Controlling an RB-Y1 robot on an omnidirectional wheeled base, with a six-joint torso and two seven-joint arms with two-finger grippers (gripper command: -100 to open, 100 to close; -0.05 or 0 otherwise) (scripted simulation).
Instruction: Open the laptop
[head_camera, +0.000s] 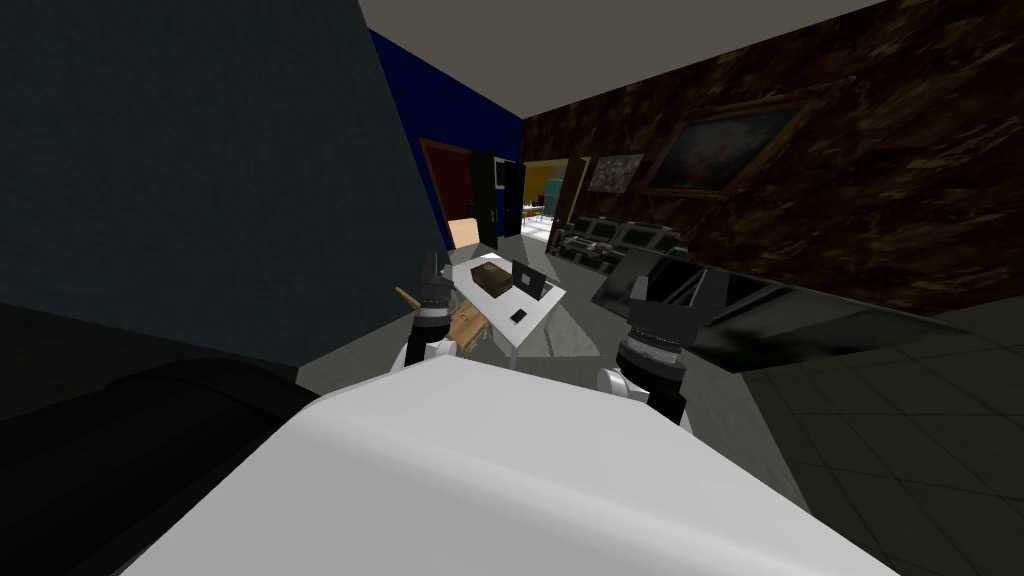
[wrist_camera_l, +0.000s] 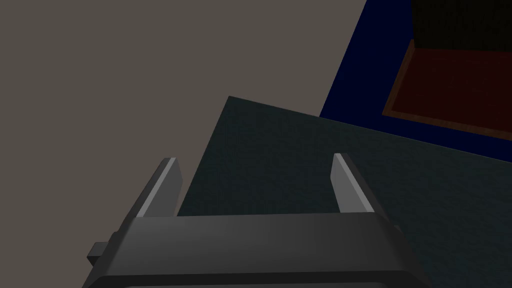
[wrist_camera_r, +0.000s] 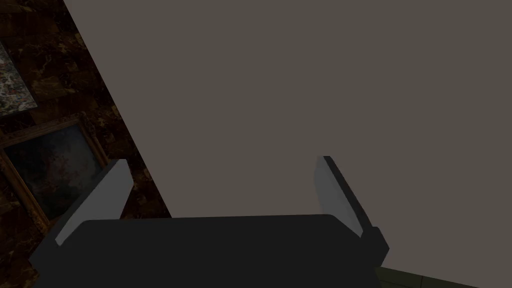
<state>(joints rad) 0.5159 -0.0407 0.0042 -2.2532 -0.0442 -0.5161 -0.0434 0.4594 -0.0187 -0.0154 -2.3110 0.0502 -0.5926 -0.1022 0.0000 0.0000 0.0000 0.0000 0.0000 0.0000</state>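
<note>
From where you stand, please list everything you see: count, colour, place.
table: 1, white, ahead of me
laptop: 1, dark, on the table
box: 1, brown, on the table beside the laptop
small flat thing: 1, black, on the table's near end
sofa: 1, dark green, beyond the table
framed pictures: 2, dark, on the brown wall
left end effector: 1, grey fingers, open, empty
right end effector: 1, grey fingers, open, empty

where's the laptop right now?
Head view: the laptop sits on the white table straight ahead, on the table's right side. A dark brown box lies just left of it and a small black item nearer me.
</note>
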